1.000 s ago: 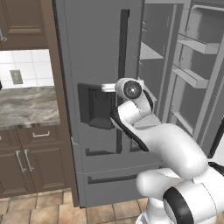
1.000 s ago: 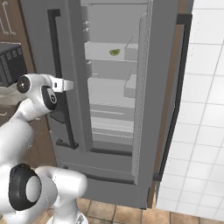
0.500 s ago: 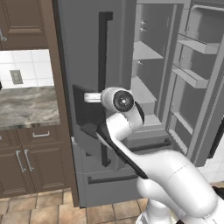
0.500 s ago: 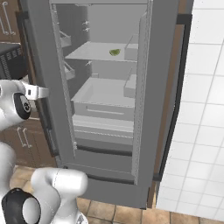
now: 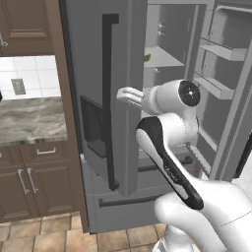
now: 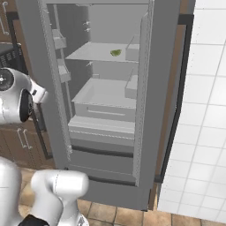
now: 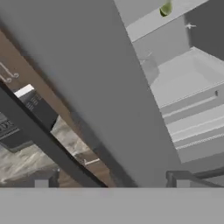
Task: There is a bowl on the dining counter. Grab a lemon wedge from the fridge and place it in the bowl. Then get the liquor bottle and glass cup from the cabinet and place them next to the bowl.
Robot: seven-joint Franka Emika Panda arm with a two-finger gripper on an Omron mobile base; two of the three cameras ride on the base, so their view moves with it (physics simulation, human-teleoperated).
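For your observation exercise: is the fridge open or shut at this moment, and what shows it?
Open. In the right base view the fridge shows its inner shelves and drawers, with the lemon wedge lying on the upper shelf; both doors stand swung outward.

Lemon wedge point(image 5: 146, 57) half hidden behind left fridge point(image 5: 103, 59) door edge, fridge top cropped, gripper fingertips point(image 7: 41, 183) fully visible

tile wall point(image 6: 207, 110) white, right | marble top point(image 5: 29, 120) left, above drawers point(image 5: 29, 172) | outlet point(image 5: 18, 86) on backsplash | tan floor point(image 5: 44, 236)
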